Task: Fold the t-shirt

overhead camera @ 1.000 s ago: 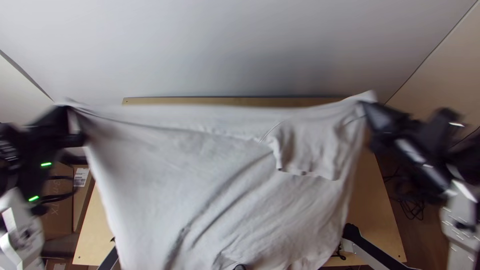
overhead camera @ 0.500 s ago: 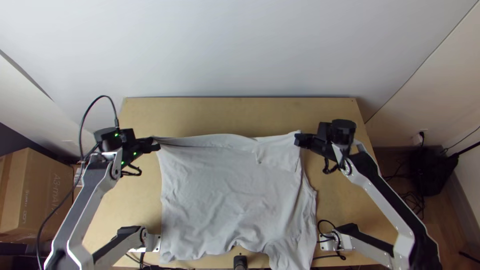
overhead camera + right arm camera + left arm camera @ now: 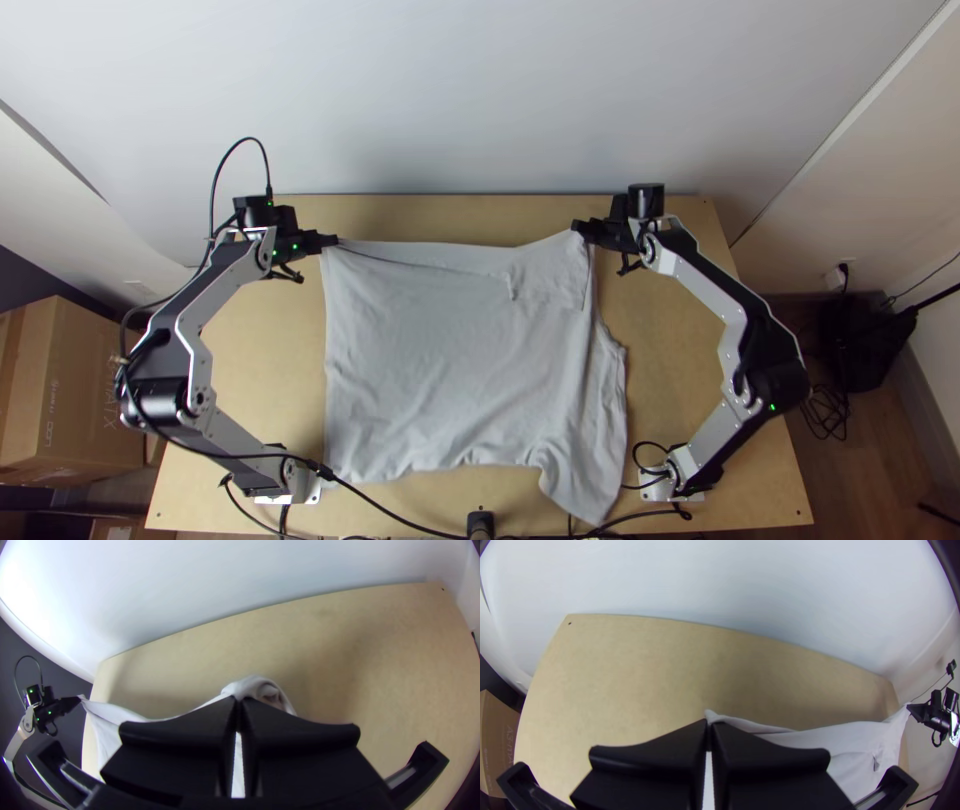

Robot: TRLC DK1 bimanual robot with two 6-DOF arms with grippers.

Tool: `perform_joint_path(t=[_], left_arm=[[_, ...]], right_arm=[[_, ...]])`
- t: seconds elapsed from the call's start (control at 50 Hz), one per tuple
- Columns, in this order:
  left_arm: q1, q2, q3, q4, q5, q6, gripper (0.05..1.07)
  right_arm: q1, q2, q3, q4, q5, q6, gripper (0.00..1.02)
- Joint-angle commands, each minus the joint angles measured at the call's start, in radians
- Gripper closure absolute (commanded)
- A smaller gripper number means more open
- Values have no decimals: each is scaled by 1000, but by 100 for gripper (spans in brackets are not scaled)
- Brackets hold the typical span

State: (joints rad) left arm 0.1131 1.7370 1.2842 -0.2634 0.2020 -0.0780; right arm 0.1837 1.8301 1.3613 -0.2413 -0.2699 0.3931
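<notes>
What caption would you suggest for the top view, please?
Left gripper and right gripper hold the pale shirt by both ends of its far edge, over the table.

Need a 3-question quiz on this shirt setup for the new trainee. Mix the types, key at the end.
1. True or false: the left tool and the right tool both grip the shirt.

2. Where do the tools hold it?
a) at the middle of its body
b) at both ends of its far edge
c) at the hem nearest the arms' bases

3. Fill in: in the top view, a cardboard box stands off the table's ____ side.

Key: 1 true; 2 b; 3 left
</notes>
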Motion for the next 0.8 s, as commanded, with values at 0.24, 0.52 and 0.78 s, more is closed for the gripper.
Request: perform_joint_path(t=[0.24, 0.52, 0.78], left_arm=[[5, 266, 342, -122, -4, -8, 105], [-1, 297, 426, -198, -3, -46, 105], [-29, 288, 517, -316, -4, -78, 105]], right_arm=[[-75, 336, 441, -162, 34, 1, 100], [-81, 518, 759, -342, 52, 26, 100], [-92, 594, 943, -515, 54, 87, 100]])
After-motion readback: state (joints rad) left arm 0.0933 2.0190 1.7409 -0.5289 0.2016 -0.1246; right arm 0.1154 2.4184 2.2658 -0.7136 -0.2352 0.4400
